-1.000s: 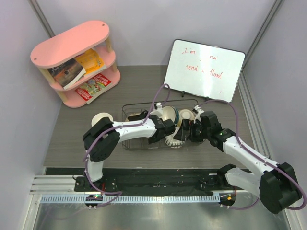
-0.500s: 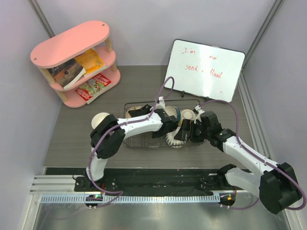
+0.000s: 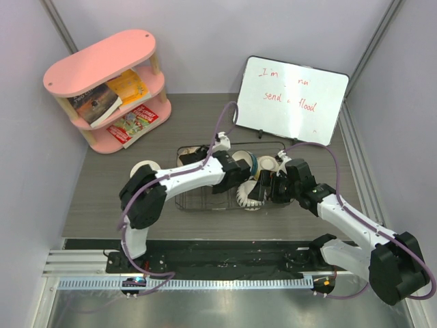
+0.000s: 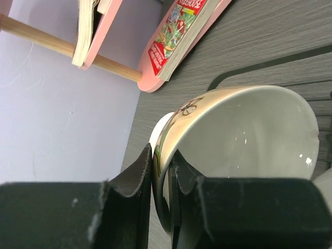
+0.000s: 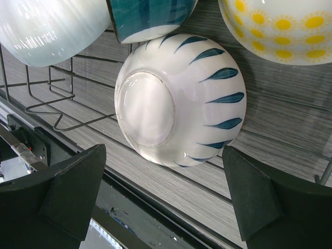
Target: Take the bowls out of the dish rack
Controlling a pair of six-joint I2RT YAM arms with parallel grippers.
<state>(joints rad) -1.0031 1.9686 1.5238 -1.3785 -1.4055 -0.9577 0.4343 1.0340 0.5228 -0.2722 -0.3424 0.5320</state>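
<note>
Cream bowl [image 4: 244,140] pinched by its rim in left tool [image 4: 162,171], at dish rack's left end — right tool [image 5: 163,194] spread wide, hovers over blue-streaked bowl [image 5: 181,98] in rack's right part.

cream bowl [image 4: 233,140]: floral sprig outside, off-white inside | leaf-stroke bowl [image 5: 179,98]: white, dark-blue strokes | sun-print bowl [image 5: 280,26]: white, yellow suns | ribbed bowl [image 5: 52,26]: white | shelf [image 3: 102,61]: pink | counter [image 3: 198,116]: grey woodgrain
</note>
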